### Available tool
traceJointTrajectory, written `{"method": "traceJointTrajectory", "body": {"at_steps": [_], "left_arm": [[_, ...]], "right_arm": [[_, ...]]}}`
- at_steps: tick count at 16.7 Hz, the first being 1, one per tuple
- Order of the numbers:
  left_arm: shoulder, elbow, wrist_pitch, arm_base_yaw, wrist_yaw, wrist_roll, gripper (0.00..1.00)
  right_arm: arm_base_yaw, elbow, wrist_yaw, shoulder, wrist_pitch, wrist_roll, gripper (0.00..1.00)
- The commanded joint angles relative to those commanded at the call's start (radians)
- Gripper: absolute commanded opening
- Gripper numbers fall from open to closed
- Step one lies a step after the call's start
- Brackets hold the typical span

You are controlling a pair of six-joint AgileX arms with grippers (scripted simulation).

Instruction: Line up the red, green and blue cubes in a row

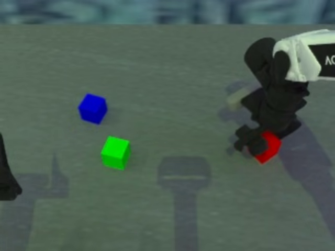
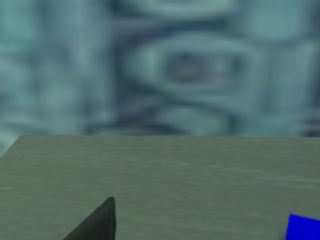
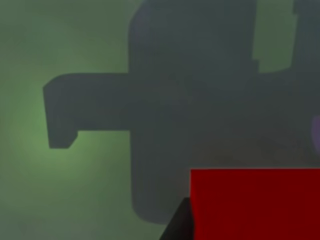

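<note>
The grey-green table top [image 1: 167, 68] looked matt and faintly streaked. The small red cube [image 1: 269, 148], green cube [image 1: 115, 152] and blue cube [image 1: 92, 108] appeared smooth, plain, plastic-like.

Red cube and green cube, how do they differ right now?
The red cube sits on the table's right side; the green cube sits left of centre. The red cube has the right pincer down on it, partly covering it, while the green cube stands free with nothing at it, the blue cube its nearest neighbour. The left pincer is parked at the left edge. Both cubes look plain and equal in size.
</note>
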Motion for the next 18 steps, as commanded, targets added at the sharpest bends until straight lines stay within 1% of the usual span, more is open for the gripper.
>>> {"method": "traceJointTrajectory", "body": {"at_steps": [4, 5, 7, 13, 15, 18], "left_arm": [[0.000, 0.000, 0.000, 0.000, 0.000, 0.000, 1.00], [0.000, 0.000, 0.000, 0.000, 0.000, 0.000, 1.00], [0.000, 0.000, 0.000, 0.000, 0.000, 0.000, 1.00], [0.000, 0.000, 0.000, 0.000, 0.000, 0.000, 1.00], [0.000, 0.000, 0.000, 0.000, 0.000, 0.000, 1.00], [0.000, 0.000, 0.000, 0.000, 0.000, 0.000, 1.00]], "right_arm": [[0.000, 0.000, 0.000, 0.000, 0.000, 0.000, 0.00], [-0.001, 0.010, -0.008, -0.034, -0.014, 0.006, 0.00], [0.001, 0.023, -0.008, -0.041, -0.031, 0.004, 0.00], [0.006, 0.133, -0.009, -0.114, -0.225, 0.004, 0.00], [0.007, 0.151, -0.009, -0.131, -0.252, 0.003, 0.00], [0.002, 0.150, -0.009, -0.127, -0.250, 0.005, 0.00]]}}
